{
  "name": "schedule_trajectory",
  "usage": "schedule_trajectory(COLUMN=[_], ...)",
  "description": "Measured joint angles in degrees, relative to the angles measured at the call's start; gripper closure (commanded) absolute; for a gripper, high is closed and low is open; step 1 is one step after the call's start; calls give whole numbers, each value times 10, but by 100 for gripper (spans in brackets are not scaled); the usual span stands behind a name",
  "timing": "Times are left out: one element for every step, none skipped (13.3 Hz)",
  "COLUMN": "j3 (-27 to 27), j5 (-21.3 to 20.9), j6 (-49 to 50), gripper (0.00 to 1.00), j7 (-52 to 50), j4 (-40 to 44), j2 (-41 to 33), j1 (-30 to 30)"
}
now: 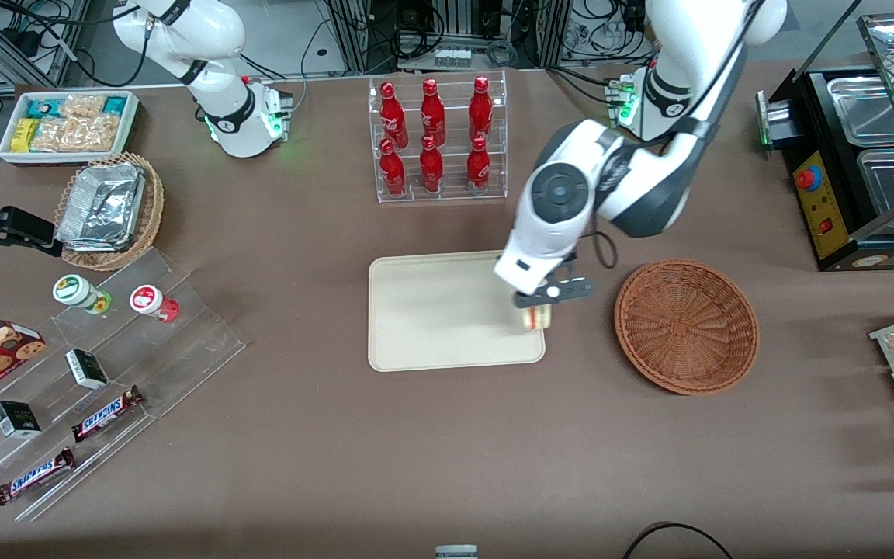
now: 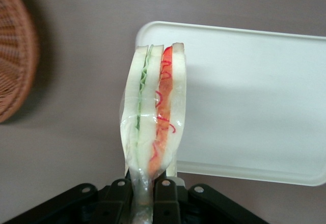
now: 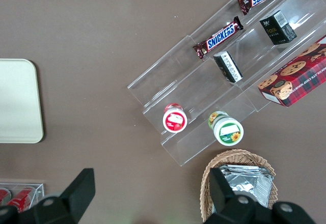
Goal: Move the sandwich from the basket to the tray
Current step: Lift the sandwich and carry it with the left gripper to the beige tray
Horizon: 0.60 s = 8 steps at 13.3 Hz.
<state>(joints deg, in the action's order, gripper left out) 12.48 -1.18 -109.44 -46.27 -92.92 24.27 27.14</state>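
Observation:
The sandwich [image 1: 536, 317], a wrapped wedge of pale bread with green and red filling [image 2: 153, 107], hangs in my left gripper [image 1: 538, 307], which is shut on the wrapper's end [image 2: 144, 193]. It hovers over the edge of the cream tray [image 1: 431, 310] that lies nearest the basket, about midway along that edge. The reddish-brown wicker basket [image 1: 686, 326] stands empty beside the tray toward the working arm's end of the table; its rim [image 2: 15, 56] shows in the left wrist view.
A clear rack of red bottles [image 1: 438, 140] stands farther from the front camera than the tray. Toward the parked arm's end are a tan basket of foil containers [image 1: 109, 210], a white snack bin [image 1: 67, 124] and an acrylic stand [image 1: 90, 388] with candy bars. A black food warmer [image 1: 866, 155] sits toward the working arm's end.

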Motion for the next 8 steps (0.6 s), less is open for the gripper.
schedule_trajectory(j3=[0, 0, 0, 0, 0, 0, 0, 0], j5=[0, 0, 0, 0, 0, 0, 0, 0], j6=[0, 0, 0, 0, -1, -1, -2, -5], gripper=[100, 100, 100, 100, 100, 100, 100, 100], j7=[1, 1, 3, 9, 15, 18, 18, 18], j4=[23, 46, 66, 86, 105, 124, 144, 163], j2=[21, 41, 61, 80, 97, 115, 134, 152], j1=[15, 30, 43, 54, 61, 67, 72, 77])
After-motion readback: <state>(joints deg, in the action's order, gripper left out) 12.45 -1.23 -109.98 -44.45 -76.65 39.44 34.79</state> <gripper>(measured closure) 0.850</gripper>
